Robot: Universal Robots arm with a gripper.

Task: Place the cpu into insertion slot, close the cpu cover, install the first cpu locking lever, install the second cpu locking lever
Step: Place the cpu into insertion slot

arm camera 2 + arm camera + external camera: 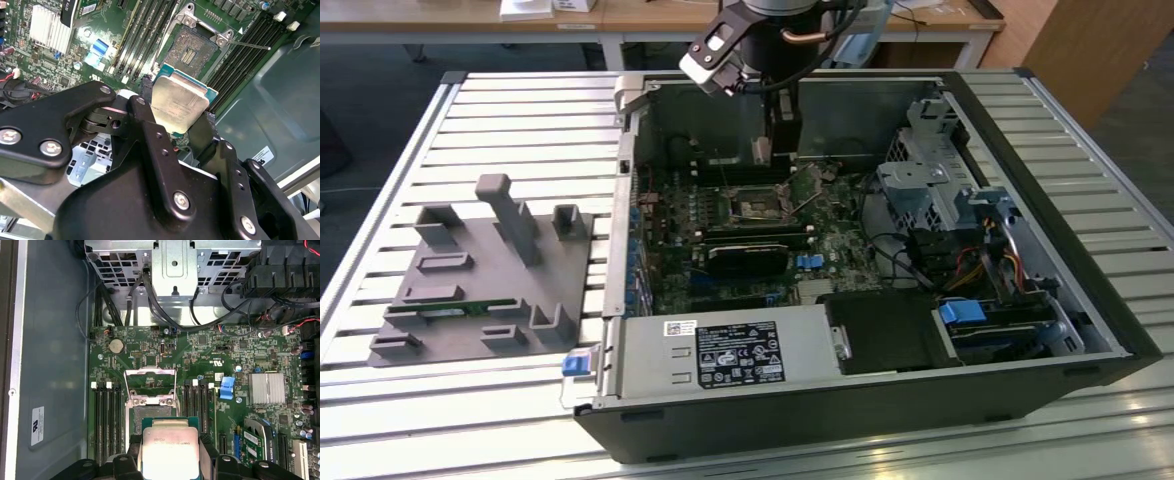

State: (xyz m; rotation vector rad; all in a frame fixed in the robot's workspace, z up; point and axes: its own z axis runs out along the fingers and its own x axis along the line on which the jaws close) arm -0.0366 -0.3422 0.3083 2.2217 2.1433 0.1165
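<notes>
- The gripper (176, 114) pinches the cpu (181, 101) by two opposite edges. The chip lies flat, and both wrist views look onto its metal face.
- The cpu hangs above the slot (192, 49), apart from it. In the first wrist view it covers the near part of the slot.
- In the first wrist view the cover (150, 379) stands swung open beyond the slot.
- Memory slots (107, 420) run on both sides.
- In the exterior view the arm (767, 40) reaches down into the open case (854, 420). The case lies on a slatted metal table (494, 120), beside a grey fixture (480, 270).
- Wooden desks (654, 15) stand behind.
</notes>
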